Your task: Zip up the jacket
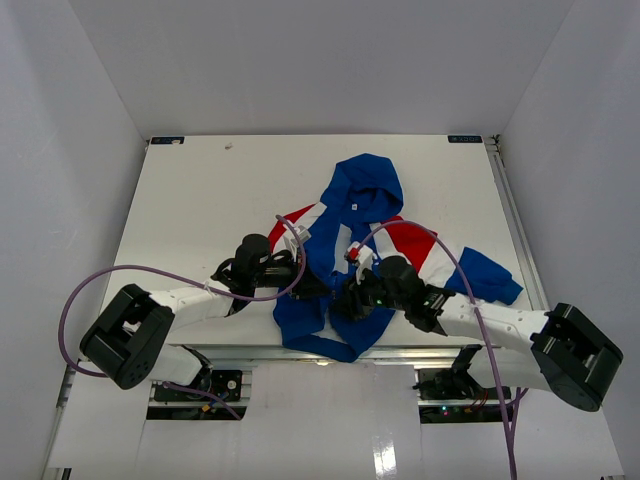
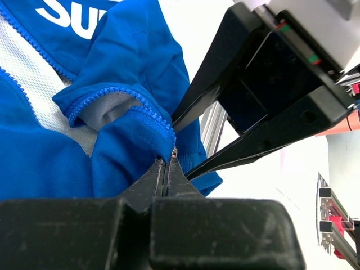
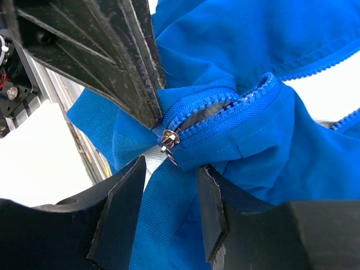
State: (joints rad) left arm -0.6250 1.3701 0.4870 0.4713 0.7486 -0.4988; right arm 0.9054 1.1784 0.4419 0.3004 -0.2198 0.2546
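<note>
At the bottom of the top view, purple cables [image 1: 70,310] are looping off both arms, and a metal rail [image 1: 250,350] is running along the table's near edge. Just above it, the left gripper [image 1: 305,283] is pinching the jacket [image 1: 345,215]. In its wrist view its jaws are pressing tight together on the blue hem at the foot of the zip. The right gripper [image 1: 345,300] is facing it from the right. In the right wrist view the right gripper [image 3: 171,174] is holding its jaws partway apart, a fold of blue fabric is sitting between them, and the silver zip slider [image 3: 167,138] is hanging just above the gap. Whether the pads are pressing that fold, I cannot tell. The left gripper [image 3: 156,115] is showing there at upper left, its tip touching the fabric beside the slider.

In the upper left of the left wrist view, white lettering [image 2: 62,14] is reading "SU" before the frame edge cuts it off. White mesh lining [image 2: 34,73] is showing beside the zip teeth.

The jacket is lying open-fronted in the middle of the frame, its hem drooping over the near edge. Its red and white sleeve panel [image 1: 415,245] is spreading right and its hood [image 1: 365,185] is pointing toward the top. The white table [image 1: 200,200] is carrying small dark markers [image 1: 167,140] at its far corners. Plain white walls [image 1: 320,60] are closing in the back and both sides.
</note>
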